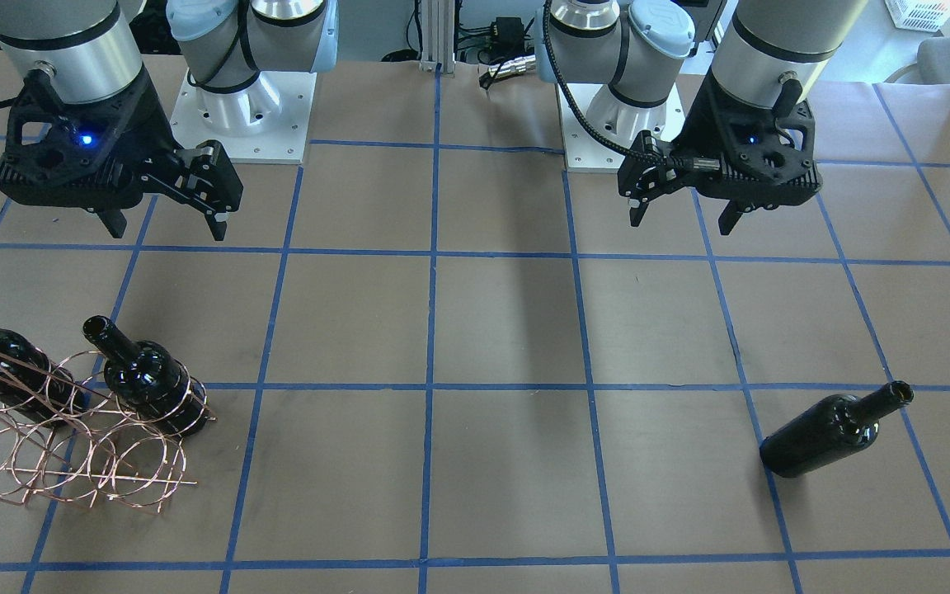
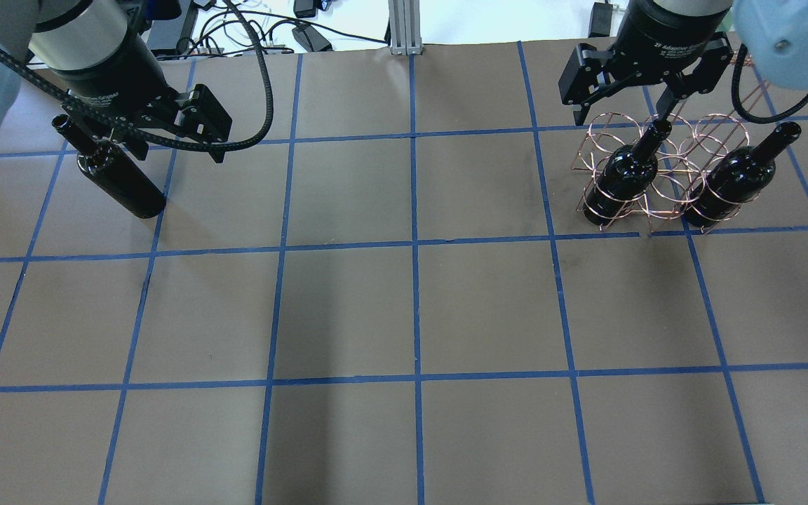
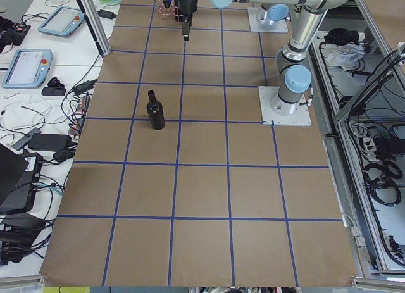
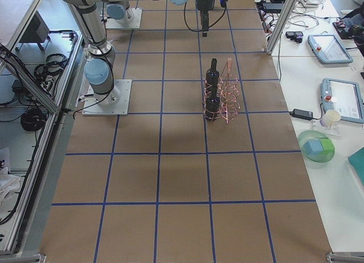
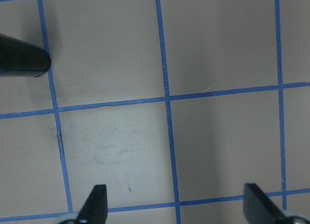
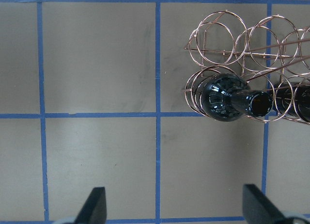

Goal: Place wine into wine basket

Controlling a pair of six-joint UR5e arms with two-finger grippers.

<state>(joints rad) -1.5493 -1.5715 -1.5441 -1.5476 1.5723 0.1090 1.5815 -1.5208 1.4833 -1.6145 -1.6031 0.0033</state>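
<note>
Front-facing view: the left pincer (image 1: pixel 683 223) and right pincer (image 1: pixel 167 233) hang released and empty.

Overhead: the wine (image 2: pixel 120 184) stands on the desk (image 2: pixel 411 308) near the left pincer, well apart from the wine basket (image 2: pixel 670 175), which holds two bottles (image 2: pixel 621 175).

Left side view: the wine is upright.

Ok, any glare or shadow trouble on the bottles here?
Right wrist view: small glints on the racked glossy near-black glass bottle, outline clear against the copper thin-wire rack. Front-facing view: a soft shadow band crosses the brown table; the lone near-black glass bottle sits outside it. Overhead view: beyond the table is blown white.
</note>
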